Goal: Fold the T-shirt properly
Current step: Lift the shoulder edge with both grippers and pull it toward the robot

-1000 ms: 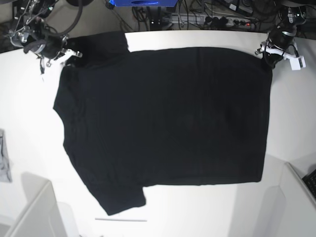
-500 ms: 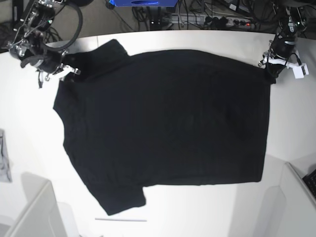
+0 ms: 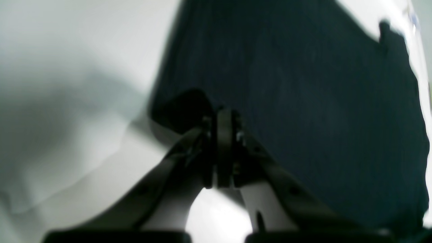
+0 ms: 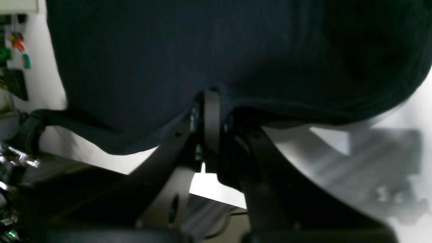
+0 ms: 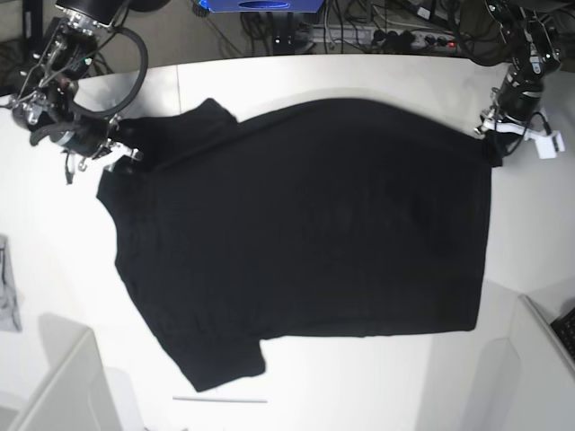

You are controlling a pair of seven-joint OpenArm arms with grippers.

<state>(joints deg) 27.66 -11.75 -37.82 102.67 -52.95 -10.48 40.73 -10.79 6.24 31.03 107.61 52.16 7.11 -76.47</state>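
The black T-shirt lies spread plain side up on the white table, collar end at the left and hem at the right. My right gripper, at the left of the base view, is shut on the shirt's far shoulder edge. In the right wrist view the right gripper pinches the cloth edge of the T-shirt. My left gripper is shut on the far hem corner. In the left wrist view the left gripper holds a small fold of the T-shirt. The print does not show.
A small grey cloth piece lies at the table's left edge. White bins stand at the front left and front right. A thin rod lies near the front edge. Cables and a power strip sit behind the table.
Both grippers have moved toward the front of the table with the shirt's far edge. The far sleeve and the far hem corner have come nearer with them, and the far edge now arches.
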